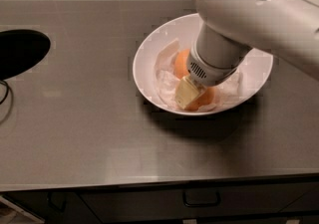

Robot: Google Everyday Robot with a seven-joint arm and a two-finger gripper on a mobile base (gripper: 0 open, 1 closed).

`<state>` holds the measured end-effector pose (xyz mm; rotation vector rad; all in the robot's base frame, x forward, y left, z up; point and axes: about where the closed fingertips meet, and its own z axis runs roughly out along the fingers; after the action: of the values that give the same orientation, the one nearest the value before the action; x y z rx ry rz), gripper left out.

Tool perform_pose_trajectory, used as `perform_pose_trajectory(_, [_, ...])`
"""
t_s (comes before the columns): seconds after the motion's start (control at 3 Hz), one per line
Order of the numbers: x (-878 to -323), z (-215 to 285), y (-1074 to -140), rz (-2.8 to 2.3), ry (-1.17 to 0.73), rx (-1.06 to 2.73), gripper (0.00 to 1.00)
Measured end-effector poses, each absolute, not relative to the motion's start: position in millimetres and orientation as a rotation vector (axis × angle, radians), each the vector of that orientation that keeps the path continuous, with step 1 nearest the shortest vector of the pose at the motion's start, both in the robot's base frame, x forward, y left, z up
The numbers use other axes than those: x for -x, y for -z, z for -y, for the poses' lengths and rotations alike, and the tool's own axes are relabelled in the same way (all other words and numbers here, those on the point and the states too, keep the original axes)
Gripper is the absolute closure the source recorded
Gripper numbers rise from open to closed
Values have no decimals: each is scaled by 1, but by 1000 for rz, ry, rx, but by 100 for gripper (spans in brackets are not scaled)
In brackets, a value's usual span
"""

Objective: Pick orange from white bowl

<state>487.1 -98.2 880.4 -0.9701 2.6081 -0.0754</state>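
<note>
Grasping step: the pincer (pixel 192 96) sits low in the white bowl (pixel 149 54) against the orange (pixel 207 100), its grip impossible to tell, and next calls for 1 firm clamp, then a straight lift.

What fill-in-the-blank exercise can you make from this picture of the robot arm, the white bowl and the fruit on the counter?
1. The wide glossy white bowl holds ____ round orange fruits.
2. The robot's two-finger gripper is ____ the bowl, beside the nearer orange.
3. The bowl stands on a grey metal counter, which has a dark oval opening at the picture's ____ edge.

Missing words: two; inside; left.
</note>
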Motion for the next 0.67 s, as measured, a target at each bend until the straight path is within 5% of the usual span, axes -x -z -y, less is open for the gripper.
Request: perform_pose_trajectory(0.67, [-490, 100, -866, -2639, 71, 980, 45])
